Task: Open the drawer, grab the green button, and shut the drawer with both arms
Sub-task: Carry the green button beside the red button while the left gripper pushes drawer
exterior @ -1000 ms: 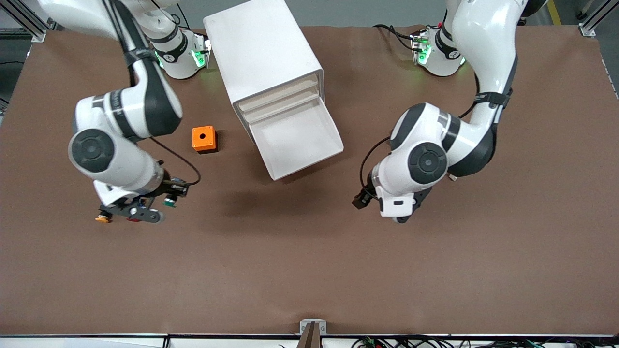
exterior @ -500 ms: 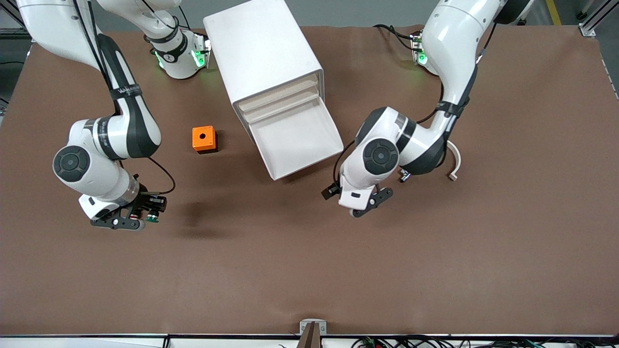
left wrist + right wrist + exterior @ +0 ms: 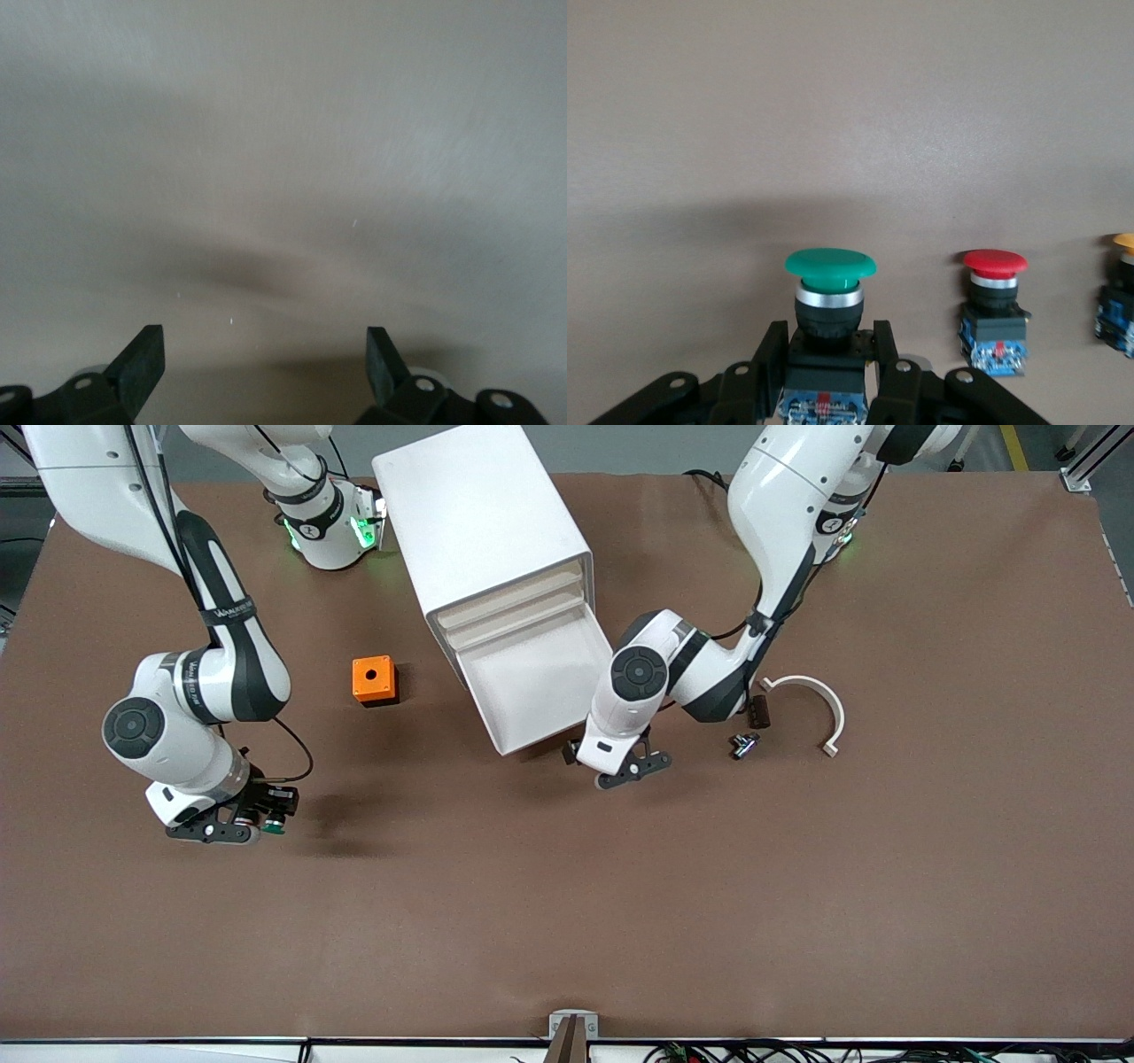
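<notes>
Right wrist view shows the right gripper (image 3: pixel 830 376) with jaws clamped on the button (image 3: pixel 830 297), perhaps shallowly. Left gripper (image 3: pixel 620 766), jaws apart, nears the drawer (image 3: pixel 540 682); a skewed push could jam it.

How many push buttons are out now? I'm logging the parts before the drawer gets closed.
3, all in the right wrist view: the green button held by the right gripper, with the red button and yellow button on the table beside it.

Counts on the table (image 3: pixel 567 921)

Three push buttons (image 3: pixel 830 305): one green, one red (image 3: pixel 995 305), one yellow (image 3: pixel 1118 292). One drawer cabinet (image 3: pixel 483 531), one orange box (image 3: pixel 373 679), one white curved piece (image 3: pixel 827 693), two arms (image 3: pixel 213 682).
</notes>
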### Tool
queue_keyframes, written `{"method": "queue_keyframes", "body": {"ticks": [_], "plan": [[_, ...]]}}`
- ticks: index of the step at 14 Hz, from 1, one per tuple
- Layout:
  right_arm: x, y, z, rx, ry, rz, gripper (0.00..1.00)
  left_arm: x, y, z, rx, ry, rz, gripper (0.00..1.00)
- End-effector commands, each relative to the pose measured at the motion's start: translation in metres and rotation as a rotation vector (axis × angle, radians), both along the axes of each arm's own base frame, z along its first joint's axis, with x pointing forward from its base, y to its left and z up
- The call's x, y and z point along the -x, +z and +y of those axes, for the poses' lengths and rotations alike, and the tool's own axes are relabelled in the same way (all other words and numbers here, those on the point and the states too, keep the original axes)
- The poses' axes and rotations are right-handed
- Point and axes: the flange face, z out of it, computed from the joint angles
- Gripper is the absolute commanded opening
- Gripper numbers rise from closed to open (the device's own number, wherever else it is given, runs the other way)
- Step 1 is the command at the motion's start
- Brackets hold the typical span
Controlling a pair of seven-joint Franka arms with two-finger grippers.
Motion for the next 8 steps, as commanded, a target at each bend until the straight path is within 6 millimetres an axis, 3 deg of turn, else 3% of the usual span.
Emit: {"method": "queue_keyframes", "body": {"ticks": [1,3,8], "plan": [[0.021,-0.034,-0.011,-0.007,0.018,-0.044,0.00,0.020,-0.001,-0.007,-0.014,-0.037,-0.007,1.00],[0.024,-0.046,-0.012,-0.014,0.008,-0.038,0.00,0.031,-0.006,-0.013,-0.016,-0.044,0.009,1.00],[0.026,-0.060,0.009,-0.022,0.023,-0.032,0.00,0.065,-0.008,-0.040,-0.002,-0.007,0.053,1.00]]}}
